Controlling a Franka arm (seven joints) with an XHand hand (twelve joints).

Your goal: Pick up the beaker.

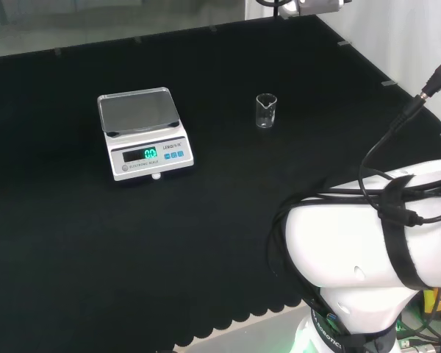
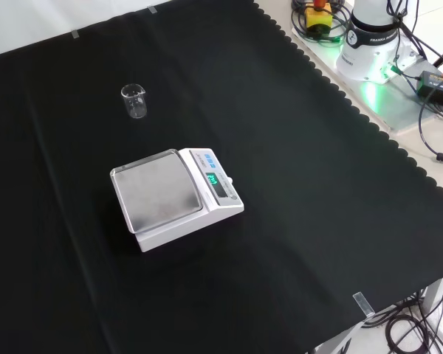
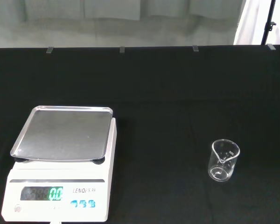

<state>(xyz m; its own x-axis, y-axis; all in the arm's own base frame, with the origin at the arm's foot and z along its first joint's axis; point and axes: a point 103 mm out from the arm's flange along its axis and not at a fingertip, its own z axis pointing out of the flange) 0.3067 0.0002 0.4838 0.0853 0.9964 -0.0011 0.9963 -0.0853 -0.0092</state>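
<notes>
A small clear glass beaker (image 1: 266, 111) stands upright on the black cloth, to the right of the scale in the head view. The front view has the beaker (image 2: 134, 101) near the upper left, beyond the scale. From the wrist camera the beaker (image 3: 223, 160) looks empty, its spout turned toward the camera. Nothing touches it.
A white digital scale (image 1: 142, 133) with a bare steel pan stands on the cloth, its display lit; it is also seen in the front view, scale (image 2: 176, 196), and wrist view, scale (image 3: 63, 161). The arm's white link (image 1: 375, 243) fills the head view's lower right. Cables (image 2: 435, 81) lie beside the arm's base.
</notes>
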